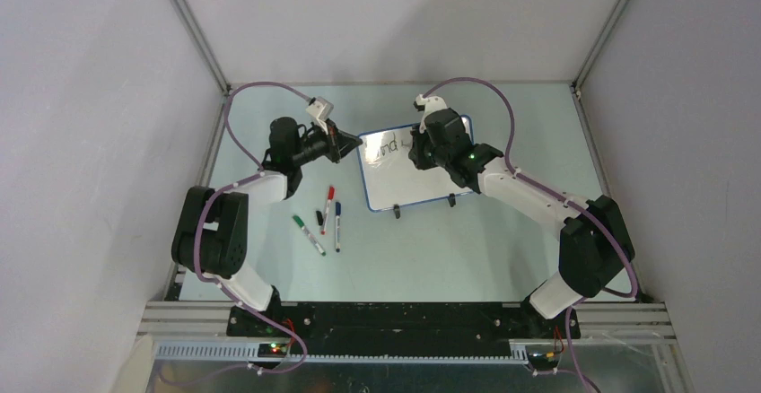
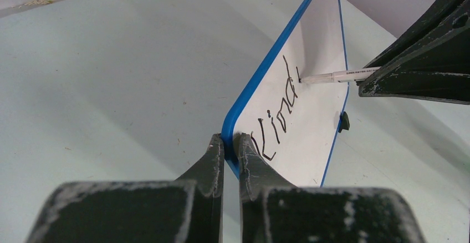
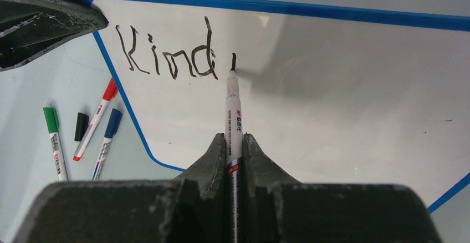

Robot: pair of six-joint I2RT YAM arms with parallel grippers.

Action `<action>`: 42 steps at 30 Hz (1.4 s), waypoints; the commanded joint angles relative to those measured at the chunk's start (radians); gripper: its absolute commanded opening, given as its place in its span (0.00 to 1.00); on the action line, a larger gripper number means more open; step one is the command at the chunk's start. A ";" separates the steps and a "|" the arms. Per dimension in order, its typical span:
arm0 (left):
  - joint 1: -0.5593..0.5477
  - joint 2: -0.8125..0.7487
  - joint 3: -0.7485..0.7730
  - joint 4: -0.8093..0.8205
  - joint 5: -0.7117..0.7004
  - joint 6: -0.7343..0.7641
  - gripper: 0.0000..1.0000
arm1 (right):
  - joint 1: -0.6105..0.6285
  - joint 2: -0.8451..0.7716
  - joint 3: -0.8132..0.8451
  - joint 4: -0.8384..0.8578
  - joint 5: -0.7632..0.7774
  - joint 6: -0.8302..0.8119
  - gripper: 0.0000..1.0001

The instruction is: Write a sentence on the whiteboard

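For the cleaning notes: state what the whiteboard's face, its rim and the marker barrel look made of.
Whiteboard face: glossy white, likely melamine or coated steel, since it shows soft reflections.
Rim: smooth, even blue, probably plastic.
Marker barrel: white with printed lettering and a slight sheen, apparently plastic.

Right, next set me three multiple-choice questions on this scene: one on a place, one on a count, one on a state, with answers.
1. The left pincer grips the whiteboard at: A a corner of its rim; B its middle; C its far edge.
2. Capped markers lying on the table: A two; B three; C five.
3. The right pincer is: A open; B shut on the marker; C shut on nothing.
Answers: A, blue rim between its jaws; B, green, red, blue; B, marker clamped, tip on board.
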State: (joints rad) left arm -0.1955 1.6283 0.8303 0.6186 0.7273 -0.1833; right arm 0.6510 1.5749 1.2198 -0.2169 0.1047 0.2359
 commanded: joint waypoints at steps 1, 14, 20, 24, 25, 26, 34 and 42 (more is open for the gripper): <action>-0.014 -0.007 -0.025 -0.052 -0.042 0.064 0.00 | 0.001 0.013 0.035 -0.025 0.005 -0.001 0.00; -0.013 -0.010 -0.027 -0.051 -0.043 0.065 0.00 | -0.002 0.011 0.035 -0.001 0.009 -0.002 0.00; -0.013 -0.009 -0.027 -0.052 -0.041 0.067 0.00 | -0.008 0.012 0.043 0.008 0.003 0.001 0.00; -0.014 -0.008 -0.025 -0.053 -0.041 0.067 0.00 | -0.009 0.022 0.066 -0.004 0.004 0.000 0.00; -0.013 -0.008 -0.025 -0.052 -0.041 0.067 0.00 | -0.009 0.024 0.069 -0.005 0.004 0.000 0.00; -0.014 -0.008 -0.026 -0.052 -0.042 0.067 0.00 | -0.008 0.024 0.072 -0.005 0.004 0.000 0.00; -0.015 -0.007 -0.024 -0.055 -0.041 0.068 0.00 | -0.013 0.022 0.078 -0.005 0.013 0.001 0.00; -0.016 -0.005 -0.023 -0.054 -0.040 0.068 0.00 | -0.021 0.022 0.081 -0.005 0.023 0.002 0.00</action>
State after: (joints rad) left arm -0.1955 1.6283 0.8303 0.6186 0.7261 -0.1829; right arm 0.6453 1.5909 1.2552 -0.2340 0.0963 0.2359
